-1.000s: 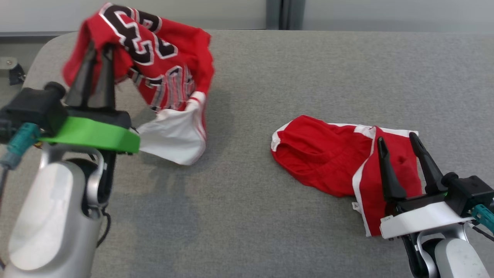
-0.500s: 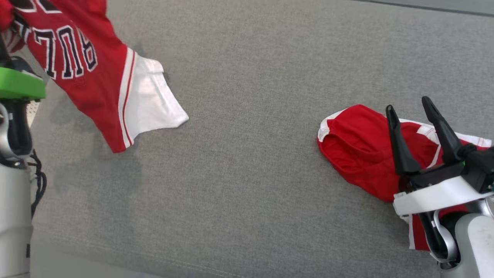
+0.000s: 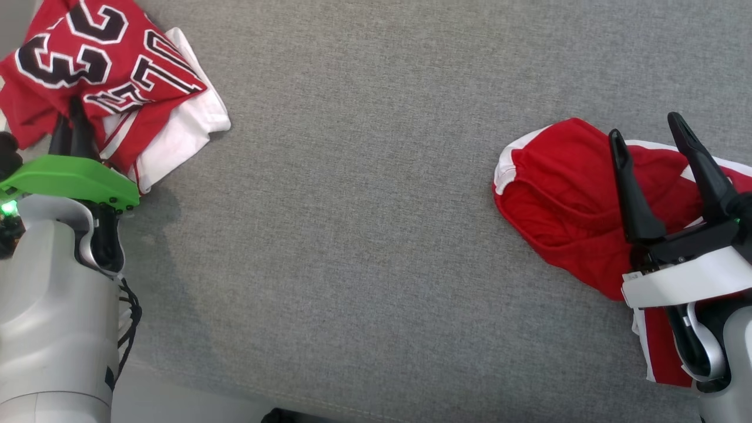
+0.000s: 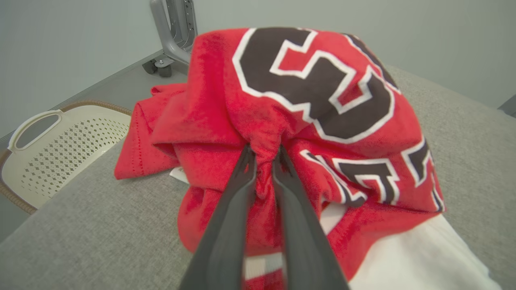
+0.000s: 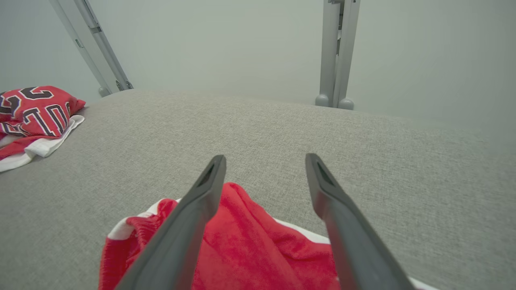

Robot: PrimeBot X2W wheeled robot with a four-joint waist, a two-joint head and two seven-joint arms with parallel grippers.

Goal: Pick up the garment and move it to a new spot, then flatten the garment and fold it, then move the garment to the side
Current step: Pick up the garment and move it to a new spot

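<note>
The robot's left gripper (image 3: 67,117) is pinched tight on a fold of the red number-23 jersey (image 3: 111,64) at the far left end of the grey padded table (image 3: 364,205). The wrist view shows the cloth puckered between the two dark fingers and draped up over their tips. The jersey sits bunched in a heap, touching the table beside its left edge, with a white basket (image 4: 60,141) on the floor beyond. Its white trim spills out toward the table's middle. From these angles it is hard to say how much of the garment's weight the table carries. Crumpled as it is, the jersey shows no clear long axis. It lies straight ahead of the left fingers, and the open grey surface for spreading it lies to its right. The right gripper (image 3: 645,126), fingers spread wide and holding nothing, hangs over a pair of red shorts (image 3: 564,194) well apart on the far side. The left arm is plainly nearer for the flattening to come.
</note>
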